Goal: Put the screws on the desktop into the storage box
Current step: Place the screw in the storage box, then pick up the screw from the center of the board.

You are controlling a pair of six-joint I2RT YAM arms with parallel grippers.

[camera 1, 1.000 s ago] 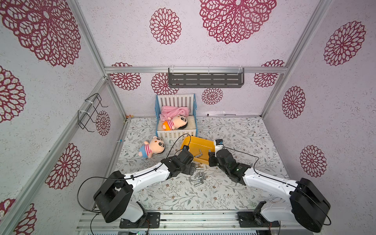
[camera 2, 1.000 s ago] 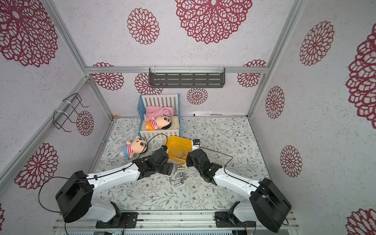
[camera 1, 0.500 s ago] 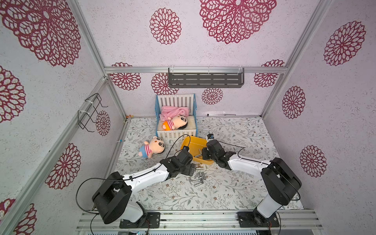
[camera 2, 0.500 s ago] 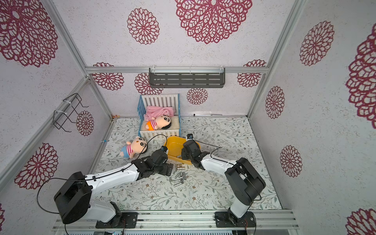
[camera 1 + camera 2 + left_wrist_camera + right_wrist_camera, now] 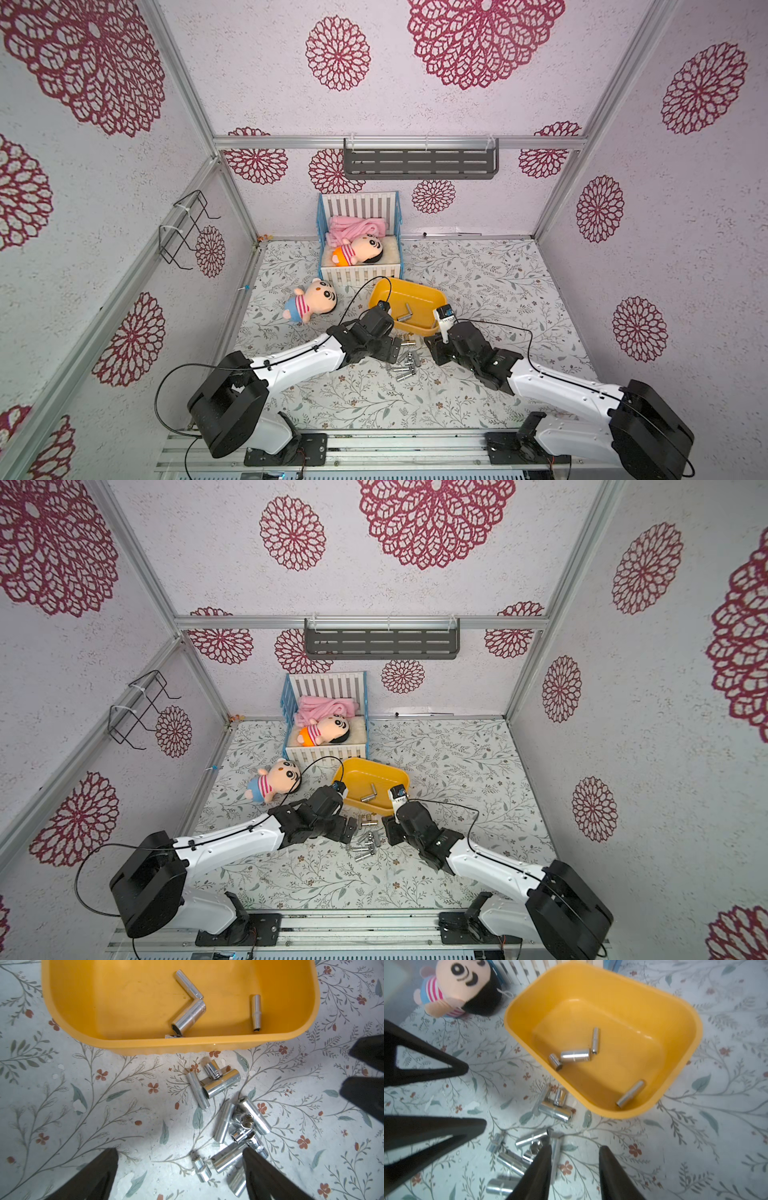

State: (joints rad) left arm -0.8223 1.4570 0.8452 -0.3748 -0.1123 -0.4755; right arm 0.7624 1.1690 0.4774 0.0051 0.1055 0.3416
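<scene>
1. The storage box (image 5: 424,296) sits near the middle of the desktop (image 5: 490,286). It is just in front of the crib (image 5: 361,275), which stands against the back edge. The box's long sides run slightly askew to that edge.
2. Four screws (image 5: 575,1055) lie on the floor of the box. Three touch end to end in a bent chain, and the fourth lies apart near a corner on the right arm's side.
3. The loose screws (image 5: 223,1083), roughly ten, lie on the desktop just beside the box's front wall, between the two arms. A knot of three is closest to the box, and a denser heap lies a little nearer the front edge.
4. The left gripper (image 5: 179,1152) hangs low over the desktop, released, with its jaws spread wide and a few screws of the heap showing between them. One of its fingers (image 5: 255,1167) stands at the edge of the heap. I cannot tell whether it touches a screw.
5. The right gripper (image 5: 576,1149) comes at the heap from the opposite side, also released. Its jaws are parted partway, with printed desktop showing in the gap and nothing held. One finger (image 5: 542,1165) is right beside a screw at the heap's edge.
6. A striped doll (image 5: 309,300) lies on the desktop between the box and the left edge. A second doll (image 5: 361,254) lies inside the crib next to a pink blanket (image 5: 353,226).
</scene>
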